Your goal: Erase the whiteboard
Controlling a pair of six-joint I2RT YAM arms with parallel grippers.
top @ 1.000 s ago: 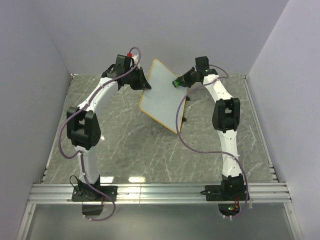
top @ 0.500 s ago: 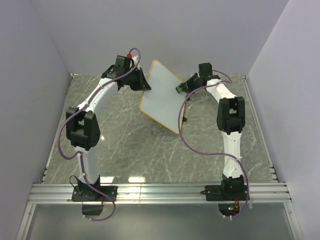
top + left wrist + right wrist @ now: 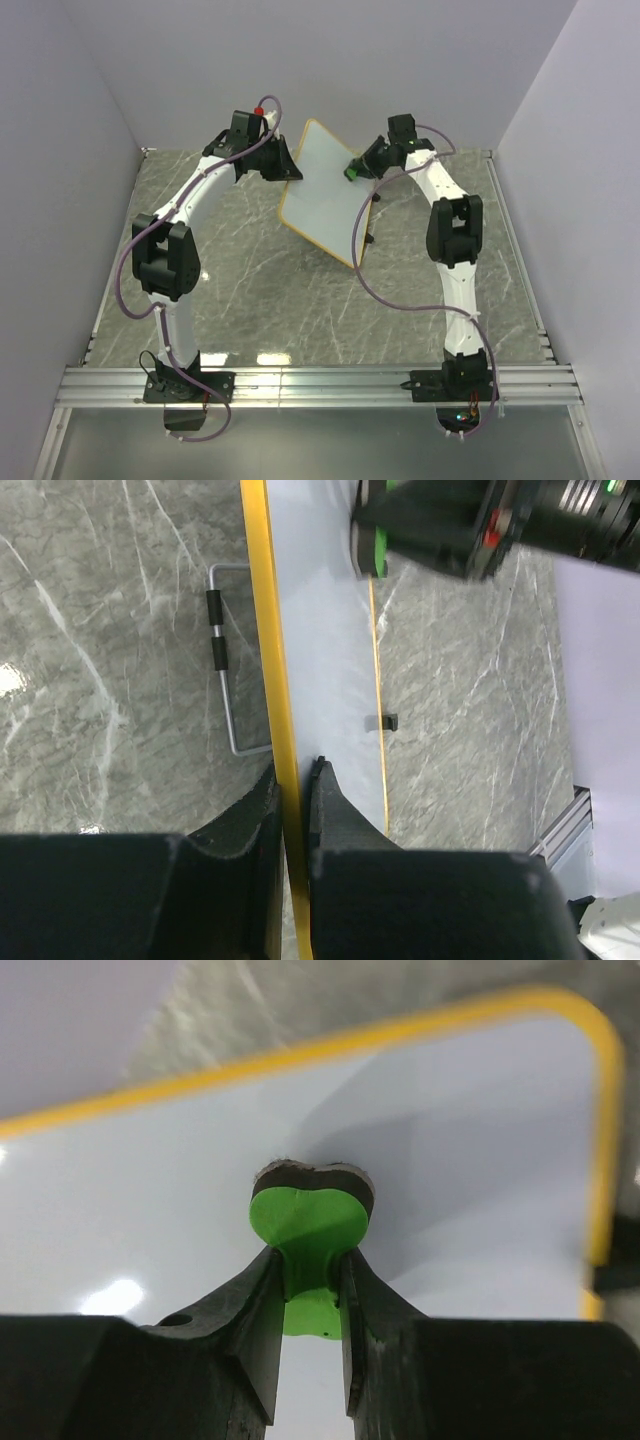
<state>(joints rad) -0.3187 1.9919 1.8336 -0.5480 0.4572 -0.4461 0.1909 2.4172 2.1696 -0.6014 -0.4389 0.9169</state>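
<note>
The grey marbled stone-look table (image 3: 250,270) fills the floor of the top view. Toward 12 o'clock of it stands the square white whiteboard with rounded corners and a thin orange-yellow rim (image 3: 325,195), tilted, one corner pointing to 12 o'clock and the opposite one down toward 5 o'clock. What shows of its face is plain white.

The white left arm (image 3: 190,210) arches in from 7 o'clock and the white right arm (image 3: 450,240) from 5 o'clock. The left gripper (image 3: 290,165) meets the board's 10 o'clock edge. Only the left wrist view shows how: its black fingers are pinched on the rim, one on each side. The right gripper (image 3: 360,165) reaches the board at about 2 o'clock.

The left wrist view alone shows a bent grey wire stand with black sleeves (image 3: 225,660) lying behind the board at 9 o'clock of the rim. The small green bow-shaped eraser with a dark felt pad (image 3: 308,1215) is a green speck from above. The right wrist view shows it clamped by its stem between the closed-in fingers, pad toward the white face. Contact cannot be told for certain. A small black clip (image 3: 390,721) sits on the board's far rim, seen from the left wrist.
</note>
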